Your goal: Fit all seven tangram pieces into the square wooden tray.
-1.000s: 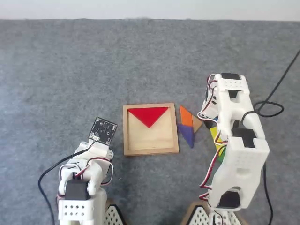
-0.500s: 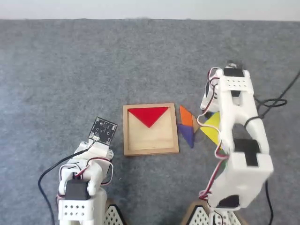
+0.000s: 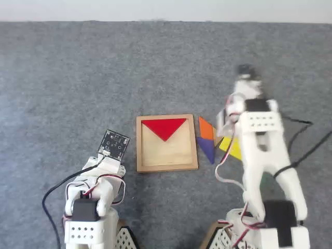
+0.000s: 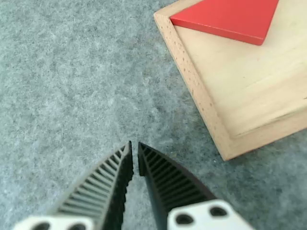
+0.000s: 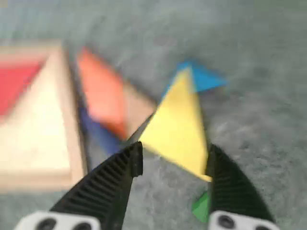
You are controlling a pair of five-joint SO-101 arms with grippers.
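The square wooden tray (image 3: 141, 155) lies mid-table with a red triangle (image 3: 164, 127) against its far edge. Right of it lie an orange piece (image 3: 206, 128), a dark blue piece (image 3: 207, 149) and a yellow triangle (image 3: 231, 147), partly under the right arm (image 3: 262, 140). My right gripper (image 5: 175, 152) is open above the carpet, and the yellow triangle (image 5: 180, 127) lies flat between and just beyond its fingertips. My left gripper (image 4: 134, 149) is shut and empty over the carpet, near a corner of the tray (image 4: 192, 88).
In the right wrist view a light blue piece (image 5: 204, 77), a tan piece (image 5: 140, 108) and a green piece (image 5: 201, 206) lie around the yellow triangle. Grey carpet covers the whole table. The left arm (image 3: 98, 192) sits at the near left.
The right arm has swung and stretched farther up the table, uncovering more of the yellow triangle. The left arm has not moved.
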